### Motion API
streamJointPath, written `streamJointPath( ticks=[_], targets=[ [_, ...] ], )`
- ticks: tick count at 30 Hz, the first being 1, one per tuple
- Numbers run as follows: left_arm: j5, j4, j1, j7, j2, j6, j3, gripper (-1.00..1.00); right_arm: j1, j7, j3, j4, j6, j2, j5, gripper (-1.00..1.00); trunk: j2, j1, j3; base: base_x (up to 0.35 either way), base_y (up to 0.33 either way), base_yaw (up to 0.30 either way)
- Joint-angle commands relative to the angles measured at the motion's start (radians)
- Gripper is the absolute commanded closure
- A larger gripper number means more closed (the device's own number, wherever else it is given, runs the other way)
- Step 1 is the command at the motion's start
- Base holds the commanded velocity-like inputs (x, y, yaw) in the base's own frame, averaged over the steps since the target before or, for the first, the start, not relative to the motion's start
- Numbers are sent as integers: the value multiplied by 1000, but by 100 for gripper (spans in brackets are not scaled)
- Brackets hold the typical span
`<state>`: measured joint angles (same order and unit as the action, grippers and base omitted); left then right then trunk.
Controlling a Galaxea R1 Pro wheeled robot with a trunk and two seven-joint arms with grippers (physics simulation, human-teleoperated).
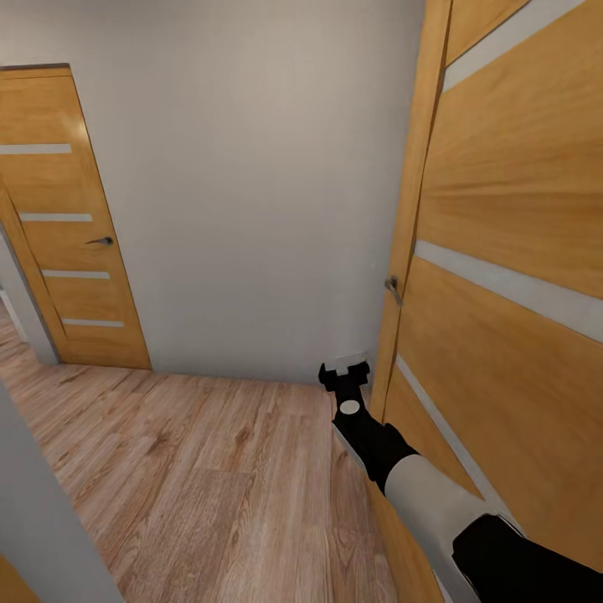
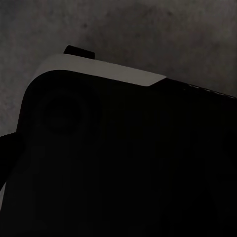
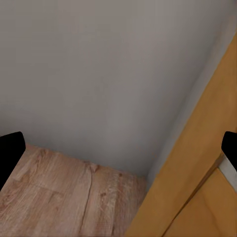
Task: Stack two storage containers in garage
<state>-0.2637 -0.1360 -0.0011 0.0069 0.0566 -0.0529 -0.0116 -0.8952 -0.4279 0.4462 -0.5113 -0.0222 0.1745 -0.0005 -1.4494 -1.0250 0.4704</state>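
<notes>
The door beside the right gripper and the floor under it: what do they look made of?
The door looks like honey-brown wood or wood veneer, smooth with a slight sheen: horizontal grain shows, crossed by pale inset strips that could be frosted glass or painted, and it has a metal-looking handle. The floor looks like pale wood planks or laminate, matte, with knots and seams. The right gripper hangs open beside the door.

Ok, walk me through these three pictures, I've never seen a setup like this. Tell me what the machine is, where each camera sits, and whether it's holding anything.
This is a simulated wheeled robot with two arms. The head camera looks down a hallway: wood-plank floor, grey wall, a closed door at far left, and an open door close on the right. The right gripper reaches forward beside that door's edge. Its wrist camera shows the black fingertips spread apart, holding nothing. The left wrist camera is dark, showing part of the robot's own body. No storage containers appear here.
</notes>
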Motion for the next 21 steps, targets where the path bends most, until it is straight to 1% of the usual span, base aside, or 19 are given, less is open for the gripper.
streamJointPath(
  ticks=[1, 4, 8, 11, 12, 14, 19, 21],
  targets=[
    [-5, 0, 0, 1, 0, -2, -1, -100, -1, -3, 5, 2, -7, 0, 1, -100, -1, 0, 1, 0, 0, 0],
    [-5, 0, 0, 1, 0, -2, -1, -100, -1, -1, 16, 2, -12, 0, 2, -100, -1, 0, 1, 0, 0, 0],
    [-6, 0, 0, 1, 0, -2, -1, -100, -1, -1, 68, 2, -12, 0, 2, -100, -1, 0, 1, 0, 0, 0],
    [-6, -1, 0, 1, 0, -2, -1, -100, -1, 1, 94, 2, -10, 0, 1, -100, -1, 0, 1, 0, 0, 0],
    [-6, -1, 0, 1, 0, -2, -1, -100, -1, 2, 97, 2, -9, 0, 0, -100, -1, 0, 1, 0, 0, 0],
    [-6, -1, 0, 1, 0, -2, -1, -100, -1, 27, 103, 2, -6, 0, -1, -100, -1, 0, 1, 0, 0, 0],
    [-6, -1, 0, 1, 0, -2, -1, -100, -1, 126, 108, 3, -3, 0, -2, -100, -1, 0, 1, 0, 0, 0],
    [-6, -1, 0, 1, 0, -2, -1, -100, -1, 138, 109, 3, -1, 0, -2, -100, -1, 0, 1, 0, 0, 0]
  ],
)
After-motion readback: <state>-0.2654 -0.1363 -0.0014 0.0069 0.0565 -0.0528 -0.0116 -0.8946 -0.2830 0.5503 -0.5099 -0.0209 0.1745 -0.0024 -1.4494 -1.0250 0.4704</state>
